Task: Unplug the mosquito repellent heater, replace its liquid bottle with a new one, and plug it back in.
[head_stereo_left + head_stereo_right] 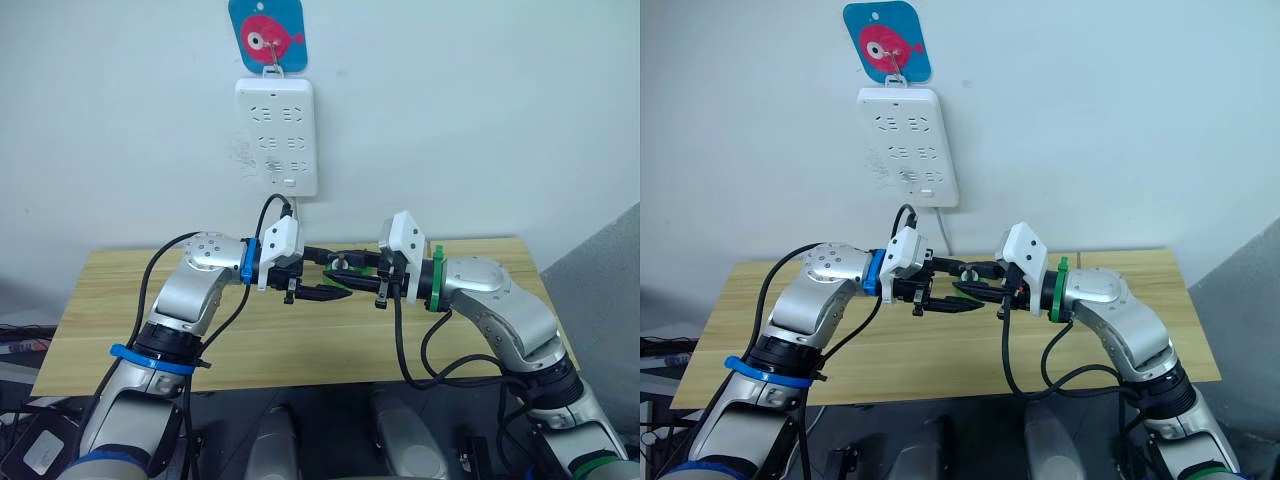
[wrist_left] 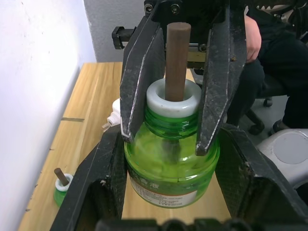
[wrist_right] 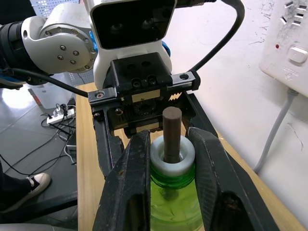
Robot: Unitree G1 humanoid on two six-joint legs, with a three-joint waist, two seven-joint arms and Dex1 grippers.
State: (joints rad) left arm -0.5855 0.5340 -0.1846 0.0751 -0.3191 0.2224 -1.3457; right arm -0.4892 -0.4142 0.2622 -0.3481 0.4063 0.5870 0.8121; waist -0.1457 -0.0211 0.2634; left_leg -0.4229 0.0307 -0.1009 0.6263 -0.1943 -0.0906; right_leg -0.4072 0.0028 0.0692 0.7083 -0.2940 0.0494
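While the two arms are meeting over the middle of the wooden surface (image 1: 120, 300), a green liquid bottle (image 2: 171, 163) is sitting between both tools at once. The left tool (image 2: 168, 202) is clamping its broad black fingers (image 2: 98, 192) on the bottle's fat lower body, one finger on each flank. The right tool (image 3: 166, 183) is gripping higher up, its fingers (image 3: 125, 187) pinching the neck just under the white collar (image 3: 172, 154), with the brown wick (image 3: 171, 132) standing up between them. So the bottle is upright between the two tools, held at neck and body, above the surface and not touching it.

In the head views the tools are pointing at each other, left one reaching from 9 o'clock, right one from 3 o'clock, fingertips overlapping at the centre. The white power strip (image 1: 277, 135) is hanging on the wall at 12 o'clock from them, below a blue tag with a pink fish (image 1: 267, 35), its cord dropping toward the surface.

In the left wrist view a second small green bottle (image 2: 62, 185) with its own brown wick is standing on the surface near the wall, well apart from the held one. A small white object (image 2: 113, 115) is lying on the surface beyond the held bottle, mostly hidden behind the right tool's finger; I cannot tell what it is. A seated person (image 2: 269, 57) in dark clothes is showing beyond the surface's far edge.
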